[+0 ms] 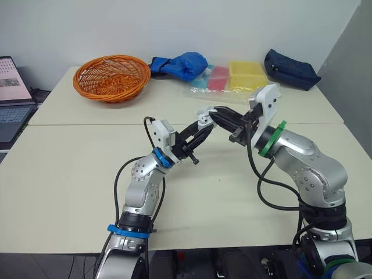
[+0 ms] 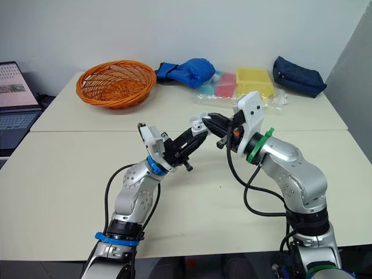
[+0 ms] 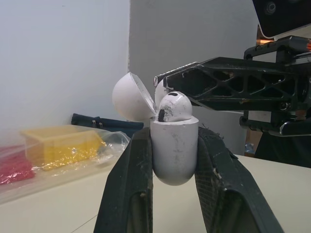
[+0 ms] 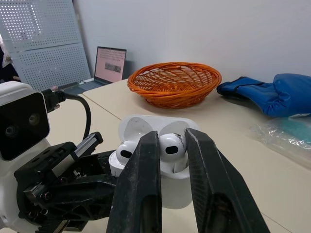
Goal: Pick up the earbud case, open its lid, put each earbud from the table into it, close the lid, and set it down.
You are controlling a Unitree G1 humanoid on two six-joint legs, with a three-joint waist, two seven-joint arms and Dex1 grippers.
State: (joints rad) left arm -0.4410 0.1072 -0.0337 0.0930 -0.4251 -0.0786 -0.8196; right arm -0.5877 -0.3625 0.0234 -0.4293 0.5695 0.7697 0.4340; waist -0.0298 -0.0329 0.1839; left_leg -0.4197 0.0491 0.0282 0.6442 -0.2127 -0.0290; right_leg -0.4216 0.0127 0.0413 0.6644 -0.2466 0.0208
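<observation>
Though right pincer (image 4: 172,140) reaches earbud (image 4: 170,146), case (image 4: 172,188) hides stem.

A cream-topped table (image 1: 70,186) spreads beneath the fingers (image 1: 228,119), and a second table (image 1: 168,110) of the same kind abuts it on their far side. Beyond the fingertips rises a plain white wall (image 1: 174,26); off to the right of the fingers stands a darker grey wall (image 1: 356,70). Far to their left, past the table edge, are an open laptop (image 1: 11,87) and a grey perforated panel (image 4: 43,43). The light is even and soft.
</observation>
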